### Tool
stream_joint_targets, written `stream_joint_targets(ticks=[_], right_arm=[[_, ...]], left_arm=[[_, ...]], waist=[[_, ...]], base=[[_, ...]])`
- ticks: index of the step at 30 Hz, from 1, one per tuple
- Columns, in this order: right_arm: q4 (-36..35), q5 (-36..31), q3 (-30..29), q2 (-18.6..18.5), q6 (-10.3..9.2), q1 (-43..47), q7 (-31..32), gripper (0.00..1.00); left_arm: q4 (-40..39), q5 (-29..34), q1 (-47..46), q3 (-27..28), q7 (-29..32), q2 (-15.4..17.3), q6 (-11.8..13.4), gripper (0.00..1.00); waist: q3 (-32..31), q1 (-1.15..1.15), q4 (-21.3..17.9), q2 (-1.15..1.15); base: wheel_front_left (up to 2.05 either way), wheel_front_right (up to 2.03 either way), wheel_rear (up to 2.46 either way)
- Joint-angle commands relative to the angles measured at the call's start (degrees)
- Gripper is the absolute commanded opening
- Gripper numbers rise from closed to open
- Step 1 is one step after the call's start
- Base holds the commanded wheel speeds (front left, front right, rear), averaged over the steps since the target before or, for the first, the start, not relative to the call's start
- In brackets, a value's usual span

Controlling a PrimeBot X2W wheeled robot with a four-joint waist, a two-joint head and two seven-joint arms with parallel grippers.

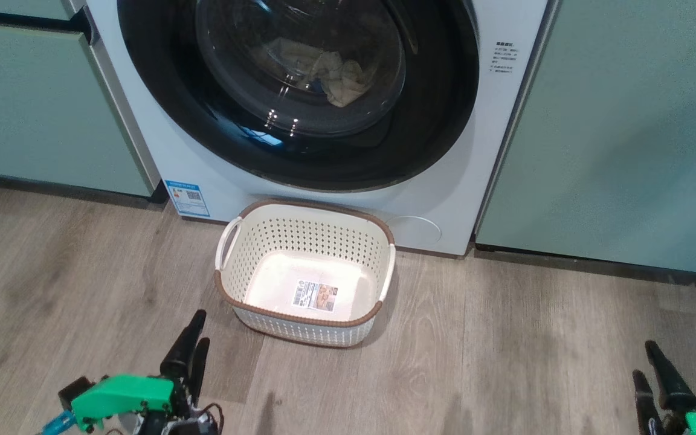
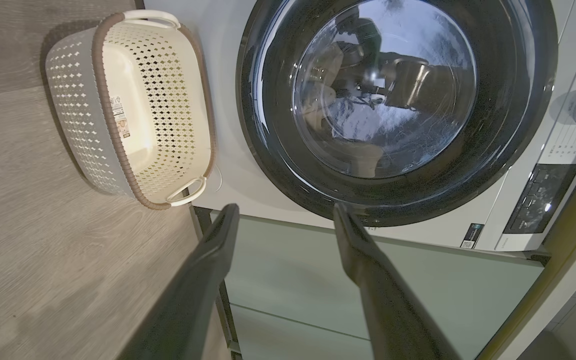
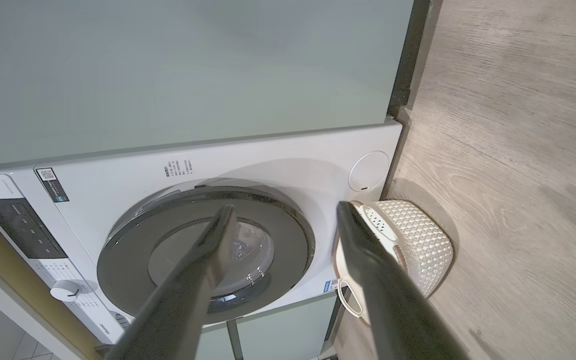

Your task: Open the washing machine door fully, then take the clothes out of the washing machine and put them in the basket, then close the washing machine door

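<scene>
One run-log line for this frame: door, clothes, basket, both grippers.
washing machine door: ajar | clothes: inside drum, behind glass | basket: on floor before washing machine, no clothes in it | left gripper: open, empty | right gripper: open, empty

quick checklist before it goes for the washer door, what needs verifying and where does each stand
1. Washing machine door open: not ok, it sits only slightly away from the front.
2. Clothes in the drum: ok, pale fabric shows through the glass.
3. Basket upright and empty on the floor below the door: ok.
4. Left hand open and holding nothing: ok.
5. Right hand open and holding nothing: ok.
6. Basket out of the door's swing: cannot tell; it stands close to the machine.
</scene>
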Motion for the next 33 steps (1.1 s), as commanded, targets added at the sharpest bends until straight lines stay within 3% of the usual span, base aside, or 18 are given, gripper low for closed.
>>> stream_joint_targets(ticks=[1, 13, 33], right_arm=[[-2.40, -0.90, 0.11, -0.21, 0.03, -3.67, -0.61, 1.00], [-4.10, -8.68, 1.31, -0.36, 0.05, -4.89, -2.48, 1.00], [-7.52, -25.58, 3.04, -0.60, 0.08, -6.77, -5.85, 1.00]], left_arm=[[-2.20, 1.00, -3.26, 0.03, -0.66, 1.20, -0.08, 1.00], [-3.26, 8.32, -4.40, 0.13, -2.52, 1.87, -0.09, 1.00], [-6.24, 27.14, -6.17, 0.01, -5.89, 2.80, -0.10, 1.00]], waist=[[0.02, 0.00, 0.00, 0.00], [0.03, 0.00, -0.03, 0.00], [0.09, 0.00, -0.07, 0.00]], base=[[0.00, 0.00, 0.00], [0.00, 0.00, 0.00], [0.00, 0.00, 0.00]])
